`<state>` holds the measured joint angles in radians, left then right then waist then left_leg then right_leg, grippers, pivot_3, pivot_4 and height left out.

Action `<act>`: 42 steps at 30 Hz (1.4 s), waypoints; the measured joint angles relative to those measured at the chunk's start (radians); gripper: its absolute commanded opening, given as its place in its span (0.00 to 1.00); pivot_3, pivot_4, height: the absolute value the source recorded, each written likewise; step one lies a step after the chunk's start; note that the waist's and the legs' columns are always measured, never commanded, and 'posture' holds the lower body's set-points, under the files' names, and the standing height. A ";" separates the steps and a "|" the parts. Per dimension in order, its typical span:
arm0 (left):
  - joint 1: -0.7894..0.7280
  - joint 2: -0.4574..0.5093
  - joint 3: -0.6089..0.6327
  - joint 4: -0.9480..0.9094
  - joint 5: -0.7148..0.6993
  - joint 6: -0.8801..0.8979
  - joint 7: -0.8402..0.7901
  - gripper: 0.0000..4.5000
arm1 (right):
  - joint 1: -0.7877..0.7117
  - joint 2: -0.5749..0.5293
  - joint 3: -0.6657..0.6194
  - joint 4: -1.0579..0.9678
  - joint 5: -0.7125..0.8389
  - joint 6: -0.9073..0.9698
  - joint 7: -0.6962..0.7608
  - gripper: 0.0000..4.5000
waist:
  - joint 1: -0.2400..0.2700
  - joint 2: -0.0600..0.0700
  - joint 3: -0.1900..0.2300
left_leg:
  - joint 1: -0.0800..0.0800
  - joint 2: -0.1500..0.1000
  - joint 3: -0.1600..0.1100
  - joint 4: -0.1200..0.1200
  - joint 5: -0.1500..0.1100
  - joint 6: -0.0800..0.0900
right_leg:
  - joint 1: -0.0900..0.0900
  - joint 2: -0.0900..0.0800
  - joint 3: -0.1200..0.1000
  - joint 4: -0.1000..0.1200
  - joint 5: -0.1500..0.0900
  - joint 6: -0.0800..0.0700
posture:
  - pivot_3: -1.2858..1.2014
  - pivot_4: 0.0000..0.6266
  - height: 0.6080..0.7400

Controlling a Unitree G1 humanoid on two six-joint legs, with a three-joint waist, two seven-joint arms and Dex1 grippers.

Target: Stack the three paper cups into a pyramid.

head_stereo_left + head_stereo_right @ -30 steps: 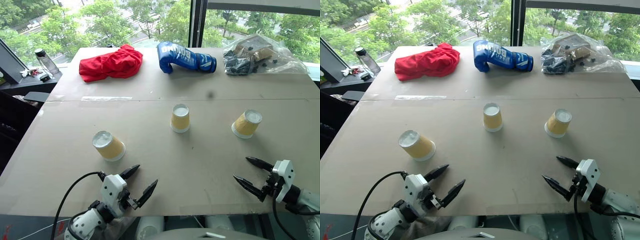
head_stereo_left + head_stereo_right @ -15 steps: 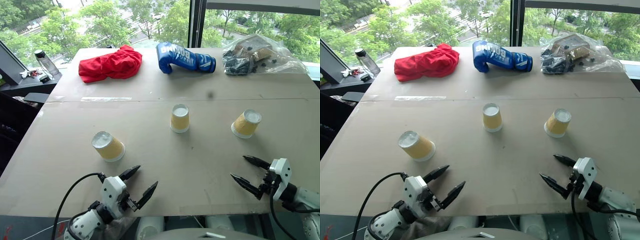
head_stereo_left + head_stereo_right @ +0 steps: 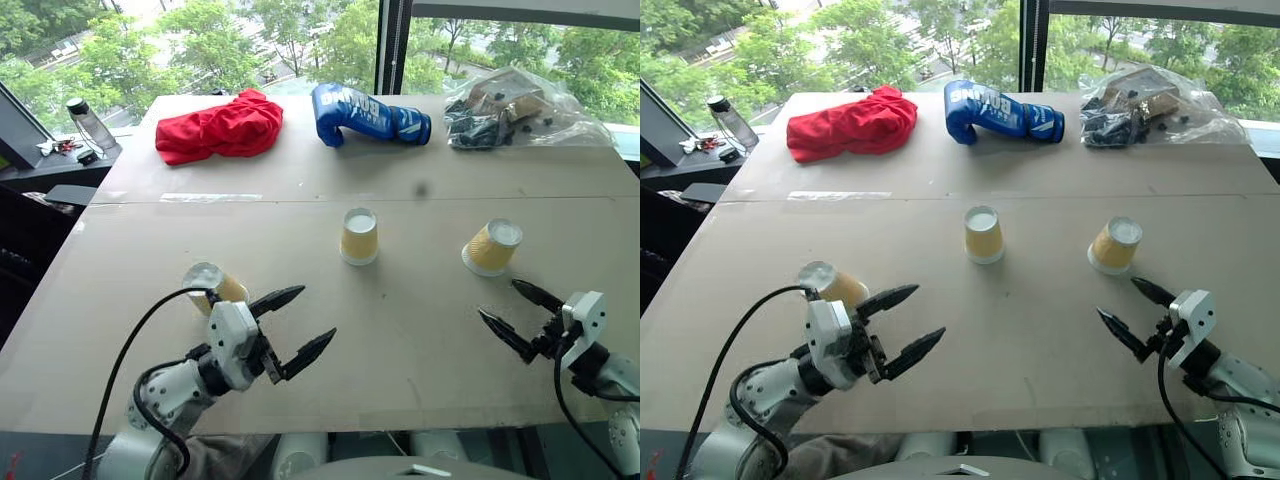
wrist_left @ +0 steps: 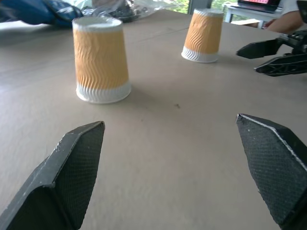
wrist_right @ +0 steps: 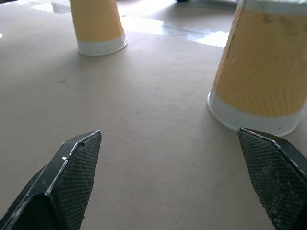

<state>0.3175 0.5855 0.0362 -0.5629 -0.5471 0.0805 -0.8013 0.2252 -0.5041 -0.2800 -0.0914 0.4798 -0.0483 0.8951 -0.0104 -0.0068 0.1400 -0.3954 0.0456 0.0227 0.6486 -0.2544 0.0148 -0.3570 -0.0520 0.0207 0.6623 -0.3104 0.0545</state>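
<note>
Three paper cups stand upside down on the brown table. The left cup (image 3: 208,284) is partly hidden behind my left arm. The middle cup (image 3: 359,236) and the right cup (image 3: 492,247) are in full view. My left gripper (image 3: 317,312) hangs open and empty above the table, just right of the left cup, pointing toward the middle cup (image 4: 100,60) and the right cup (image 4: 203,36). My right gripper (image 3: 497,298) is open and empty, a short way in front of the right cup (image 5: 266,67).
A red cloth (image 3: 222,127), a blue boxing glove (image 3: 368,113) and a clear plastic bag (image 3: 515,110) of dark parts lie along the table's far edge. A bottle (image 3: 86,122) stands on a side desk at the left.
My left gripper has risen and moved forward, and its arm now covers part of the left cup. My right gripper has moved forward toward the right cup. The cups have not moved.
</note>
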 measured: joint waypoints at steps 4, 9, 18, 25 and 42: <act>-0.123 0.097 0.051 -0.081 -0.118 0.166 0.033 1.00 | -0.013 0.000 -0.005 0.003 0.011 0.011 -0.003 1.00 | 0.000 0.000 0.000 | 0.000 0.001 -0.001 0.000 0.000 0.000 | 0.000 0.001 0.000 0.000 0.000 0.000 | 0.52 0.24 1.00; -0.205 0.176 0.140 -0.136 -0.245 0.305 0.069 1.00 | -0.015 -0.001 0.083 -0.098 0.014 0.069 0.010 1.00 | -0.004 0.001 0.001 | 0.000 0.001 0.000 0.000 0.000 0.000 | 0.000 0.002 0.000 0.000 0.000 0.000 | 0.52 0.24 1.00; -0.142 0.371 0.470 -0.067 -0.319 0.446 -0.031 1.00 | -0.242 0.068 0.314 -0.192 -0.078 0.203 -0.080 1.00 | -0.010 -0.004 0.006 | 0.000 0.002 0.000 -0.001 0.000 0.000 | -0.004 0.004 0.001 0.001 0.000 0.000 | 0.52 0.24 1.00; -0.147 0.399 0.636 -0.043 -0.347 0.546 -0.006 1.00 | -0.536 0.250 0.452 0.021 -0.193 0.240 -0.187 1.00 | 0.001 -0.012 0.010 | -0.005 0.000 -0.001 -0.001 0.002 -0.004 | -0.006 0.001 0.002 0.000 -0.001 0.001 | 0.52 0.24 1.00; -0.147 0.406 0.746 -0.066 -0.497 0.707 0.017 1.00 | -0.731 0.426 0.488 0.329 -0.313 0.111 -0.244 0.55 | -0.012 -0.012 0.010 | -0.004 0.001 0.000 -0.005 0.004 -0.008 | -0.008 0.001 0.002 0.001 -0.001 0.001 | 0.52 0.24 1.00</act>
<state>0.1700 0.9915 0.7825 -0.6287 -1.0441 0.7877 -0.7842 -0.5054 -0.0779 0.2084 0.2372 0.1670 0.0627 0.6512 -0.0226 -0.0183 0.1504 -0.3991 0.0464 0.0222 0.6437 -0.2502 0.0070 -0.3651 -0.0511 0.0229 0.6635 -0.3110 0.0558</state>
